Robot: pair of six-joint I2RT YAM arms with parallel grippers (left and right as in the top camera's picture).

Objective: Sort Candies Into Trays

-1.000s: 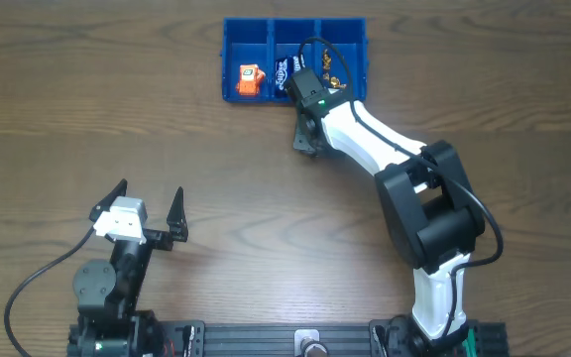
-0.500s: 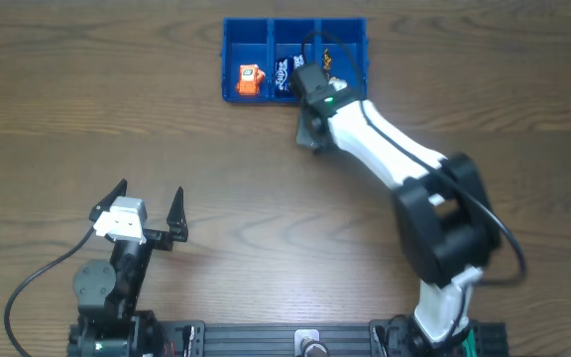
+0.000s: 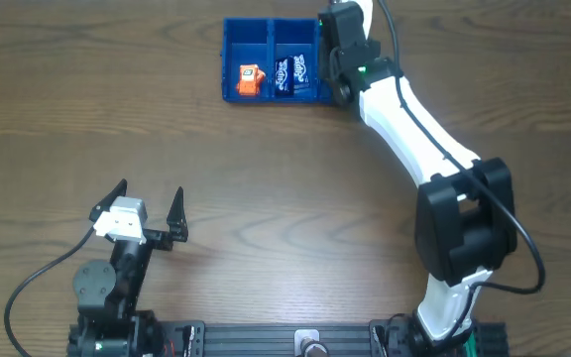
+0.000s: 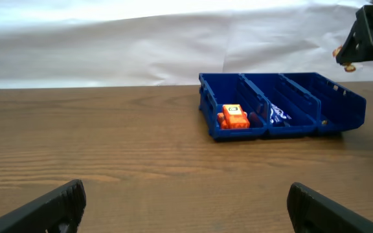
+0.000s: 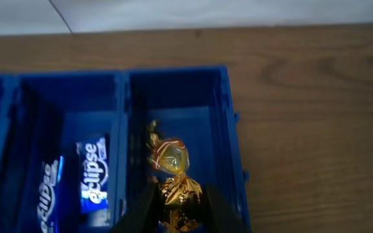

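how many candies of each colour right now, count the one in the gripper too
orange wrapped candy: 1
blue wrapped candies: 2
gold foil-wrapped candies, one held in the right gripper: 2
total: 5 that I can see

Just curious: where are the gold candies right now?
In the right wrist view, the right gripper holds one gold candy above the end compartment of the tray, where the other lies, beside the blue candies.

Wooden table (image 3: 216, 169), blue three-compartment tray (image 3: 249, 33) on it
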